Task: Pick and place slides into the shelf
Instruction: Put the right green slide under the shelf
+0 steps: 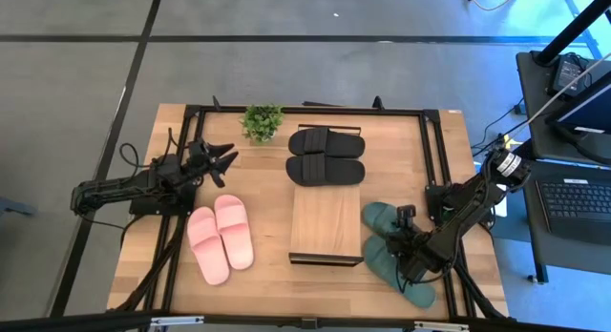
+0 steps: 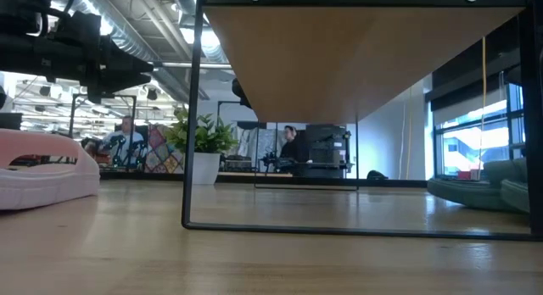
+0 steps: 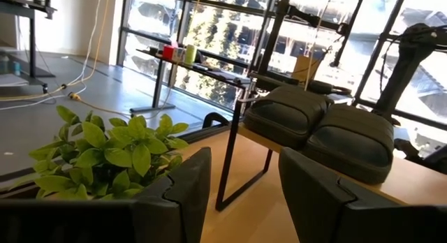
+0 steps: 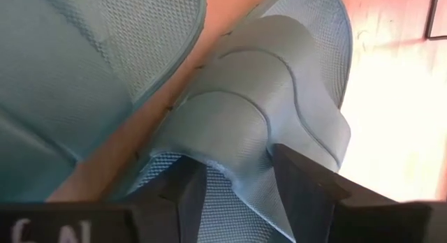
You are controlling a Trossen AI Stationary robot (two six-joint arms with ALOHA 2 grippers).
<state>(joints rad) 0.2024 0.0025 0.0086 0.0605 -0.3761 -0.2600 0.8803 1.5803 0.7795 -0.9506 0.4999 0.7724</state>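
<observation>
Your right pincer (image 1: 406,259) is down at the tabletop's (image 1: 267,284) right edge, near the front corner, fingers (image 4: 300,180) spread either side of the strap of a dark green slide (image 4: 244,131), not yet clamped on it. The green pair (image 1: 389,244) lies just right of the shelf (image 1: 326,222). The black slides (image 1: 326,156) sit on the shelf's far end. The pink pair (image 1: 221,237) lies left of the shelf. Your left pincer (image 1: 221,160) hangs released near the left edge, beside the potted plant (image 1: 263,120).
</observation>
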